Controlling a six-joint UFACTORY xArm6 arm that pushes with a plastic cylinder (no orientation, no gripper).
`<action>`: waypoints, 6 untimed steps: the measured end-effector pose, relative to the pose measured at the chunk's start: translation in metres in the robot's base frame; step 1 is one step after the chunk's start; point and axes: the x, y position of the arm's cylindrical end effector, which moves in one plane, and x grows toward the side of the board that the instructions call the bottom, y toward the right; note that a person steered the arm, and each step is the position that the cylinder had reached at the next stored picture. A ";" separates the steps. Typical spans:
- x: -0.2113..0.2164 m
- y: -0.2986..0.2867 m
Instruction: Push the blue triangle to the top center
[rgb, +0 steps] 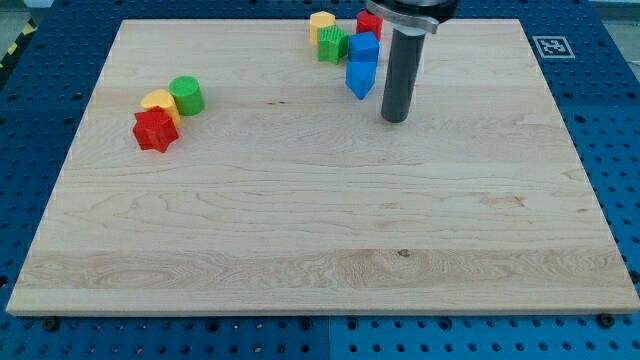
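Blue triangle (360, 78) upper centre of frame, just under blue cube (364, 46). My tip (395, 119) just right of it, slightly lower. No hand, holds nothing. Push short, leftward-up; avoid green block (332, 44).

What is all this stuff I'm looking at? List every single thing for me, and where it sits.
Light wooden board: one, pale wood, fills most of the view.
Blue perforated table: one, blue, under and around the board.
Black-and-white square marker: one, board's top right corner.
Red star-shaped block: one, red, view's left.
Yellow rounded block: one, yellow, touching the red star's top.
Green cylinder: one, green, right of that yellow block.
Yellow block: one, yellow, top centre.
Green block: one, green, just below it.
Red block: one, red, top centre, partly hidden.
Blue cube: one, blue, below the red block.
Blue triangle: one, blue, below the cube.
My tip: one dark rod, just right of the blue triangle.
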 end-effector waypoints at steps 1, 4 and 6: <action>-0.011 0.000; -0.045 -0.027; -0.056 -0.060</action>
